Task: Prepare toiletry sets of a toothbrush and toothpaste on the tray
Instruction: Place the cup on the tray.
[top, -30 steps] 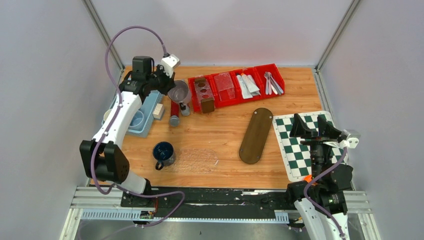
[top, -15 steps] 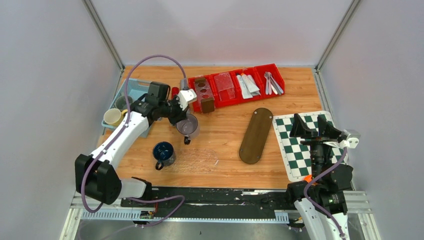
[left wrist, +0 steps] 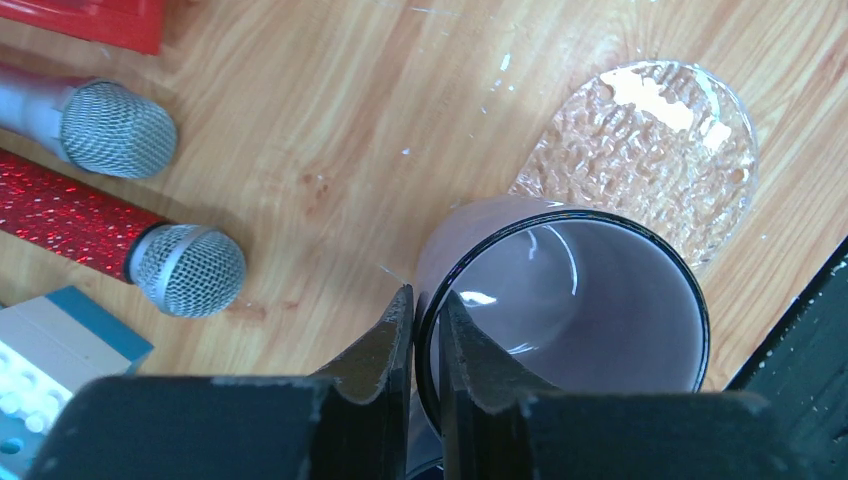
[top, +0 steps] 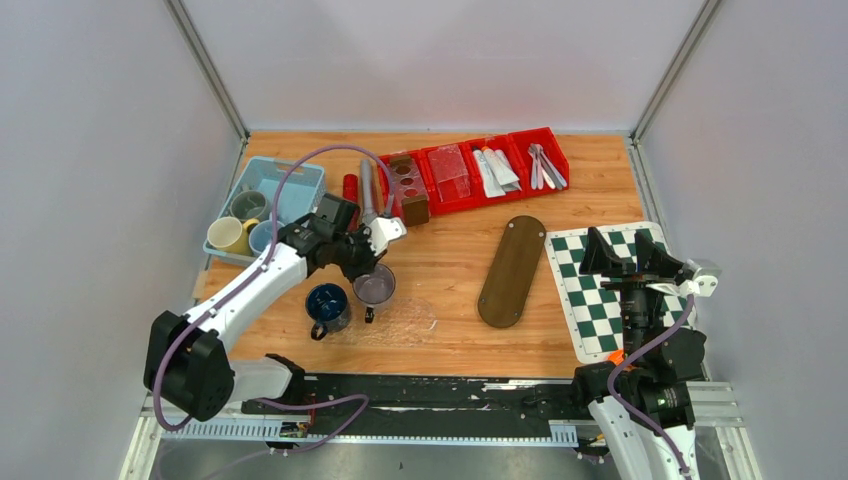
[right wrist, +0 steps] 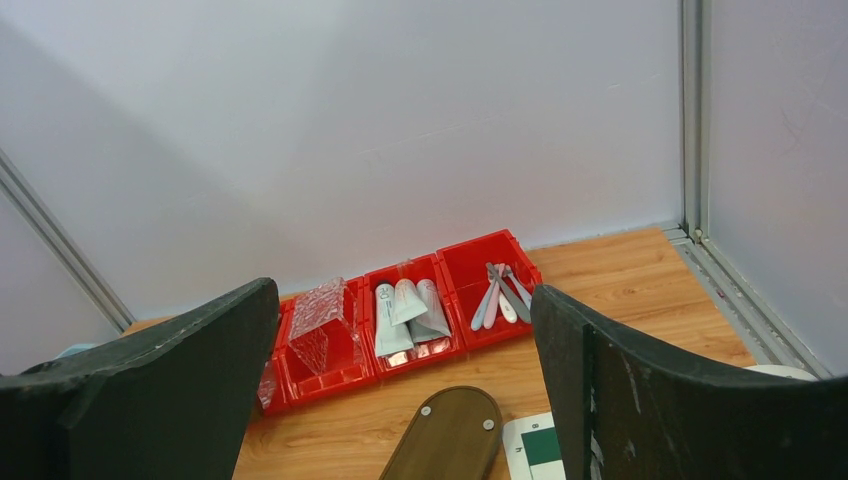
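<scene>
My left gripper (top: pixel 368 272) (left wrist: pixel 427 305) is shut on the rim of a lilac-grey mug (top: pixel 378 290) (left wrist: pixel 590 330), one finger inside and one outside. The mug stands upright at the back left edge of a clear dimpled tray (top: pixel 400 320) (left wrist: pixel 650 140); whether it rests on anything I cannot tell. Several toothpaste tubes (top: pixel 495 170) (right wrist: pixel 405 315) lie in a red bin at the back. Several toothbrushes (top: pixel 545 165) (right wrist: pixel 500 295) lie in the bin to their right. My right gripper (top: pixel 625 255) (right wrist: pixel 403 300) hangs open and empty over the chequered mat.
A dark blue mug (top: pixel 327 305) stands just left of the held mug. At the back left are a blue basket (top: pixel 290 180) with mugs and two microphones (top: pixel 360 190) (left wrist: pixel 150 250). A brown oval board (top: pixel 512 270) lies mid-table, beside the chequered mat (top: pixel 600 290).
My left arm has carried the lilac-grey mug from beside the blue basket forward and right to the clear tray's edge. The right arm has not moved.
</scene>
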Robot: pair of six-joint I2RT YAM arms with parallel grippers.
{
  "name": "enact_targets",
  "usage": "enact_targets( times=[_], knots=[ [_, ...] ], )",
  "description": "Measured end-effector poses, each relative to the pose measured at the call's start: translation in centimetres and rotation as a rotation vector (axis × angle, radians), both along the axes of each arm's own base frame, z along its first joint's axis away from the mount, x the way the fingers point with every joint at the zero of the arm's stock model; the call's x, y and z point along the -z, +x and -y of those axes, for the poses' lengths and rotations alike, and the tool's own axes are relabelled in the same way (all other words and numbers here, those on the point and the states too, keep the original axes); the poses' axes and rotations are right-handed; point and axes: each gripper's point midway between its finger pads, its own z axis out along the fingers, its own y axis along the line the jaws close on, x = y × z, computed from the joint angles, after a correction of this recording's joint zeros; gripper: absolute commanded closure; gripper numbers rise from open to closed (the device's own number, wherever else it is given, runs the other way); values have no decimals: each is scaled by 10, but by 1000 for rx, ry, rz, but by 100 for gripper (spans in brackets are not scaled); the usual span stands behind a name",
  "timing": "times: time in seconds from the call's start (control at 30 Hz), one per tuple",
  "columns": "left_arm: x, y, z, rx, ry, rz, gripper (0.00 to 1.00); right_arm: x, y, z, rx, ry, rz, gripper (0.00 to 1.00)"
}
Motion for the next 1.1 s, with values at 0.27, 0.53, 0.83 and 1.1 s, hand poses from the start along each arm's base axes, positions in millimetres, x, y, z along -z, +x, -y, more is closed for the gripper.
enact_targets(
  times=[0.27,0.53,0.83,1.1],
  knots=[
    [20,-16,8,62,52,-30,69,2,2,-1,0,-2,-9,0],
    [33,-27,9,90,70,-52,56,3,4,-1,-2,-4,-18,0],
    [31,-29,9,93,70,-47,24,4,5,-1,-2,-5,-20,0],
    [-5,-17,16,32,-4,40,0,8,9,-7,-24,-17,-42,0]
  ],
)
